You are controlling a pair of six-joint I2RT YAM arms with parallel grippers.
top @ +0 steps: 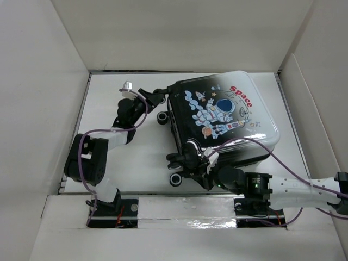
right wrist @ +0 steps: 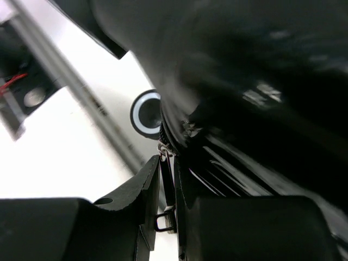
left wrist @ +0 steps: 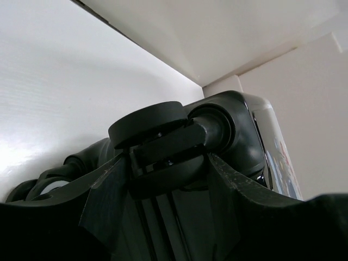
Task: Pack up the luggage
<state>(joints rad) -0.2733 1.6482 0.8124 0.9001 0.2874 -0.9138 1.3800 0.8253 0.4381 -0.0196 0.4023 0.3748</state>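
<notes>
The suitcase [top: 228,117] lies flat and closed on the counter [top: 136,157], astronaut print facing up and wheeled end toward the left arm. Both grippers work at this wheeled end, one at each corner.

Left gripper [left wrist: 168,163]: positioned at the far corner of the suitcase. Its fingers [left wrist: 109,190] sit on either side of the far wheel [left wrist: 157,122] and touch it, so the gripper is closed on that wheel. The suitcase shell extends beyond and to the right of this gripper.

Right gripper [right wrist: 166,163]: positioned at the near corner. Its fingers are nearly together and pinch the zipper pull [right wrist: 163,151] at the suitcase seam. A white-ringed wheel [right wrist: 145,113] sits just beyond the fingertips, slightly to their left. The dark shell fills the area above and to the right of this gripper.
</notes>
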